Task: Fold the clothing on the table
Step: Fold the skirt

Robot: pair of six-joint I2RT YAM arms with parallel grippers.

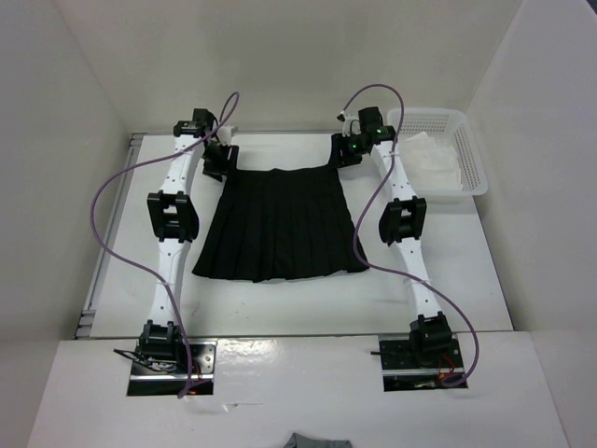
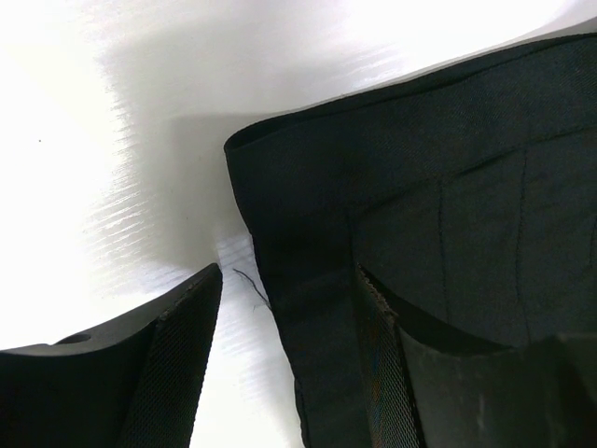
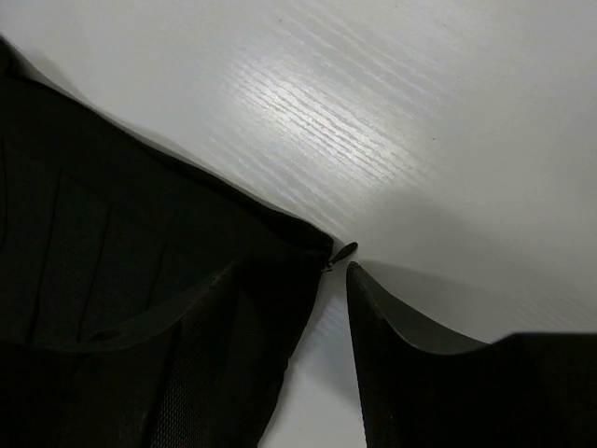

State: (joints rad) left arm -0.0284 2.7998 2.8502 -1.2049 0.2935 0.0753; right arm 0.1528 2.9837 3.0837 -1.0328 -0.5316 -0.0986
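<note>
The skirt [image 1: 280, 229] lies flat at the centre of the table [image 1: 280, 308], with its waistband toward the top of the frame and its hem toward the bottom.

The left gripper [image 1: 220, 161] sits at the upper left waistband corner. Its jaws are apart: one finger [image 2: 177, 345] is over bare table and the other [image 2: 382, 359] is over the fabric.

The right gripper [image 1: 347, 151] sits at the upper right waistband corner. Its jaws are also apart and straddle the edge beside the zipper pull [image 3: 343, 252].

A white basket [image 1: 471, 140] holding white cloth [image 1: 429, 154] stands at the upper right.
</note>
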